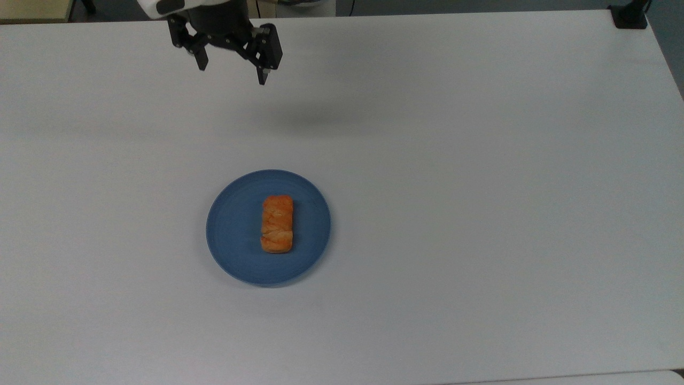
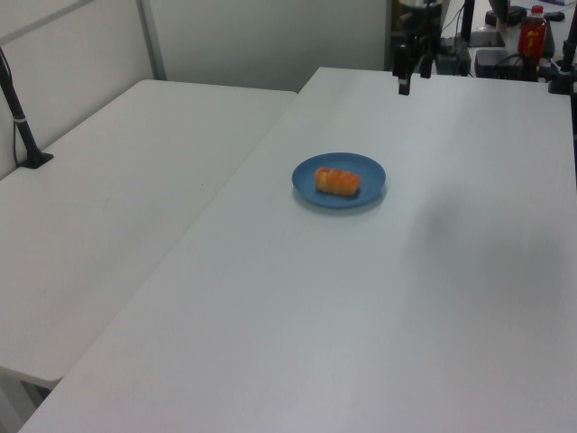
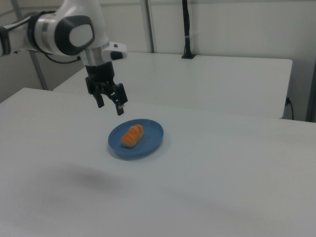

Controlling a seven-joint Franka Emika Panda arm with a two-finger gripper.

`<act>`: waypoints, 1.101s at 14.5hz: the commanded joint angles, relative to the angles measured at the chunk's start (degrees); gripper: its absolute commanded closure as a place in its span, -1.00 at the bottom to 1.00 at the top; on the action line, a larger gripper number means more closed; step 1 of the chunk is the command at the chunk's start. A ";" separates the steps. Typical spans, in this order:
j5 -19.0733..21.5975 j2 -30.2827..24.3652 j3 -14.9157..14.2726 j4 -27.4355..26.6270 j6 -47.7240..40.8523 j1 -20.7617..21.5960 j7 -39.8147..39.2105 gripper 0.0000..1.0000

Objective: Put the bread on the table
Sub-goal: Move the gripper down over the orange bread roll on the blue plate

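Orange-golden and glazed, the bread [image 1: 277, 224] lies lengthwise in the middle of a round blue plate [image 1: 235, 235] in the top view, and the plate sits on the white table [image 1: 481, 187]. No writing can be read on any of it. The gripper [image 1: 232, 69] hangs near the table's far edge, towards the top view's left, well apart from the plate, with its two black fingers spread wide and nothing between them. A soft shadow lies on the table just below it in the picture. A black clamp [image 1: 629, 15] grips the table's corner at the top view's upper right.

In the left view the bread [image 2: 337, 181] lies across the plate [image 2: 309, 180], its lumpy top showing in segments. The gripper [image 2: 410, 83] hangs above the table's far end, with bare table [image 2: 361, 316] between it and the plate. Behind it stands a bottle with a red label [image 2: 532, 31], its print too small to read, among dark equipment. A second white table [image 2: 108, 207] adjoins on the left view's left, with a black pole [image 2: 18, 108] clamped at its edge.

In the right view the gripper [image 3: 110, 104] hangs open and empty above the table [image 3: 222, 187], just to the right view's left of the plate [image 3: 150, 143] and above it, clear of the bread [image 3: 132, 136]. The white arm [image 3: 64, 32] reaches in from the right view's upper left.
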 commanded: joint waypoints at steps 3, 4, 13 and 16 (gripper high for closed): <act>4.53 13.36 -1.10 11.01 5.12 -0.56 -2.58 -1.00; 4.53 14.94 -0.93 11.01 7.42 -0.47 -2.49 -1.00; 3.91 26.64 -0.22 11.19 23.34 1.98 1.02 -1.00; 3.65 28.49 -0.22 11.19 25.98 3.30 2.43 -1.00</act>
